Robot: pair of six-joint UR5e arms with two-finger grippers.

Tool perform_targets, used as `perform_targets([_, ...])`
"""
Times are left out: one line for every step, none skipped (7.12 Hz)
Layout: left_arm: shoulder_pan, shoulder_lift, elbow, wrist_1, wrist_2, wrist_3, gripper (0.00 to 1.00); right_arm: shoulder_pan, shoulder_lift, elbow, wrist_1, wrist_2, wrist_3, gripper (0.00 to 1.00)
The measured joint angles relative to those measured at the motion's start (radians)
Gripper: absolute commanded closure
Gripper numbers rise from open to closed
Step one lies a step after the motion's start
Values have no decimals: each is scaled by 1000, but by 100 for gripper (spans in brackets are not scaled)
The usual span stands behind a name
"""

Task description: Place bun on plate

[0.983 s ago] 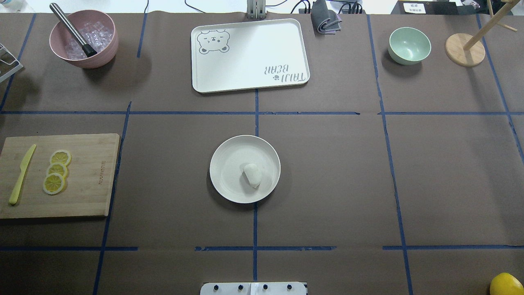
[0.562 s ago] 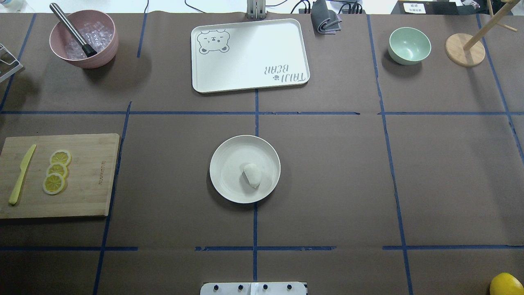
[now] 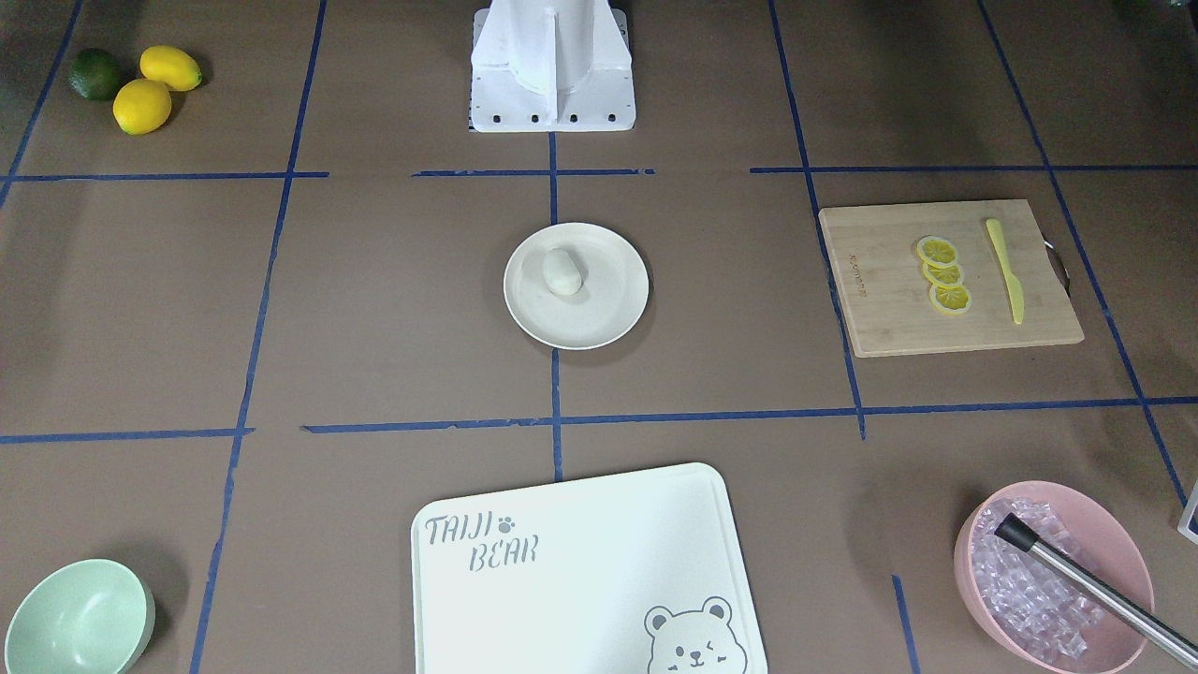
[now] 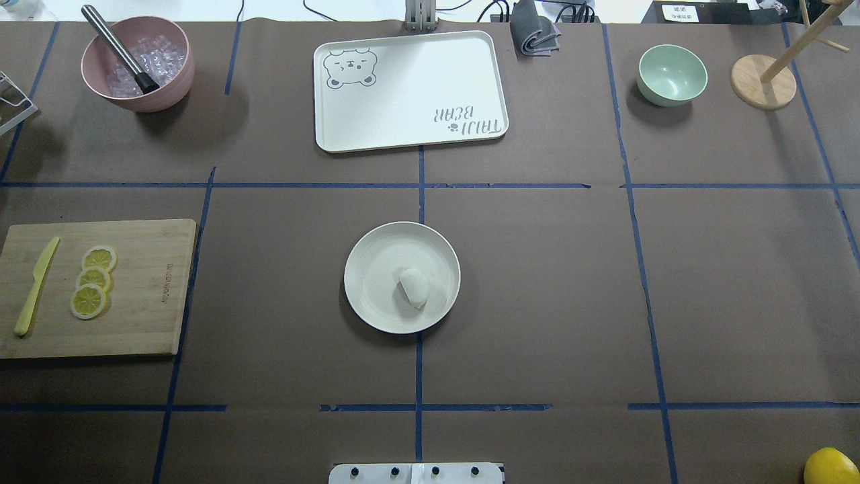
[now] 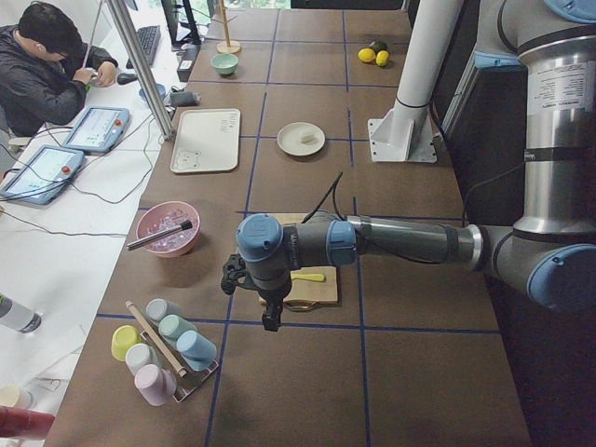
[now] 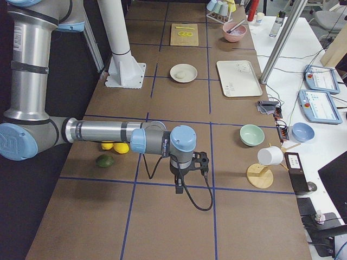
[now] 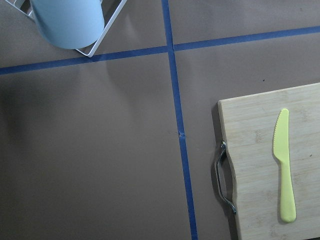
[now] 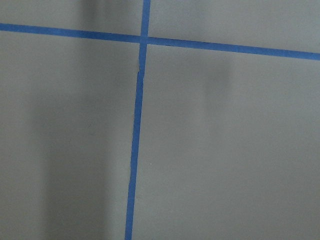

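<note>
The white oblong bun lies on the round cream plate at the table's middle, a little toward the robot's side of the plate's centre. The front-facing view shows the same bun resting on the plate with nothing touching it. My left gripper hangs over bare table past the cutting board, far from the plate. My right gripper hangs near the table's other end. Both show only in the side views, so I cannot tell whether they are open or shut.
A white bear tray lies beyond the plate. A pink bowl holds ice and a metal tool. A cutting board carries lemon slices and a yellow knife. A mint bowl, a wooden stand, lemons and a cup rack sit at the edges.
</note>
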Motion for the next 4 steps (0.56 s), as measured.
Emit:
perform_targets([1, 0, 7, 0, 3, 1, 0, 0, 0, 0, 0, 0, 0, 0])
perform_targets([2, 0, 10, 1, 5, 1, 0, 0, 1, -1, 0, -1, 0, 0])
perform_targets([2, 0, 10, 1, 6, 1, 0, -1, 2, -1, 0, -1, 0, 0])
perform_targets([2, 0, 11, 1, 6, 1, 0, 0, 2, -1, 0, -1, 0, 0])
